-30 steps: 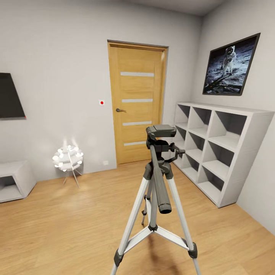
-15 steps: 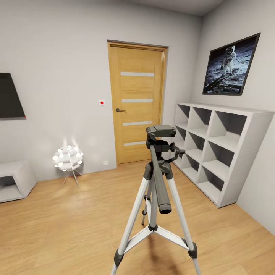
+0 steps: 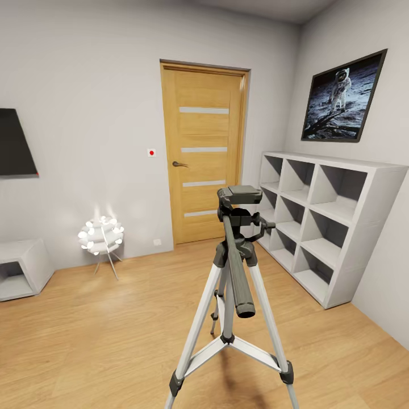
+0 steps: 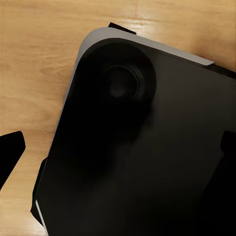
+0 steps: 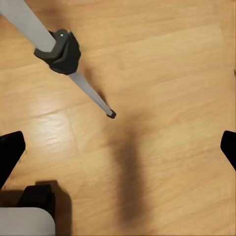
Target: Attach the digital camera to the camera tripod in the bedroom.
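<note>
In the head view, a dark screen (image 3: 14, 143) hangs on the left wall above a low grey-white cabinet (image 3: 21, 268). Beside it, a small floor lamp (image 3: 101, 234) with white globes stands on thin legs near the wall. Further right is a closed wooden door (image 3: 204, 153) with a red-dotted switch (image 3: 151, 152) just to its left. The camera tripod (image 3: 234, 284) stands on the plank floor (image 3: 102, 335) in front of the door, legs spread, its flat head bare and its long black handle sloping down toward the viewer. To the right, a grey-white shelf unit (image 3: 318, 221) lines the wall under a framed astronaut picture (image 3: 342, 97).

In the left wrist view, the left gripper (image 4: 120, 152) has its finger tips at the two edges, spread wide apart, above a dark rounded part of the robot's base (image 4: 142, 147).

In the right wrist view, the right gripper (image 5: 120, 152) is likewise spread wide with nothing between the tips; below it one tripod leg with its black joint ends in a small foot on the floor.

The digital camera cannot be seen.
</note>
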Tool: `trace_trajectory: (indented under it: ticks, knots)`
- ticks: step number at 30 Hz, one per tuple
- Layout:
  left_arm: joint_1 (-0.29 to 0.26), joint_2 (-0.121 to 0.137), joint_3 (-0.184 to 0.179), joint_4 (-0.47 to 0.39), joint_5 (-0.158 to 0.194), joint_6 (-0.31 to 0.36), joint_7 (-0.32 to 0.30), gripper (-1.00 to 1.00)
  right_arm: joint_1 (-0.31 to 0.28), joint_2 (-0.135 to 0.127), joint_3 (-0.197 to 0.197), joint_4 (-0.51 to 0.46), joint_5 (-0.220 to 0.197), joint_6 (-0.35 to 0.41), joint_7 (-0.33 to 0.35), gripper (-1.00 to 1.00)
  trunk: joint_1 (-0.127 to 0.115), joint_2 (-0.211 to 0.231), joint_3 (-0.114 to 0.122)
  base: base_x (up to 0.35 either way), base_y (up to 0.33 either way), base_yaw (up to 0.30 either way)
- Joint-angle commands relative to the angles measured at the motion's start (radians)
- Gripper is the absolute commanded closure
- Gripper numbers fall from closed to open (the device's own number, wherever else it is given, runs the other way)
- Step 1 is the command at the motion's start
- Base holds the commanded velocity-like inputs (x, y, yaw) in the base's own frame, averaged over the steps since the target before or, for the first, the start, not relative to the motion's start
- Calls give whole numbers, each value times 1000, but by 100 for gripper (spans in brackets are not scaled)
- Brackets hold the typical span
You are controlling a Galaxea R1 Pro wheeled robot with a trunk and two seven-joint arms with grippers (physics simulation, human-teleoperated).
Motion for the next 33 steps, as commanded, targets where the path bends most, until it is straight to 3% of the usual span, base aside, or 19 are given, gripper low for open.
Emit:
trace_trajectory:
  ticks: [1, 23, 33]
  knots:
    - [1, -1, 7, -2, -1, -1, 0, -100, 0, 1, -1, -9, -4, 9, 6, -100, 0, 0, -1, 0, 0, 0]
    - [0, -7, 7, -2, -6, -1, 0, -100, 0, 13, 1, -38, 0, 13, 11, -100, 0, 0, -1, -2, 0, 0]
    - [1, -7, 7, -2, -5, -1, 0, -100, 0, 15, 2, -37, 2, 13, 4, -100, 0, 0, -1, -133, 0, 0]
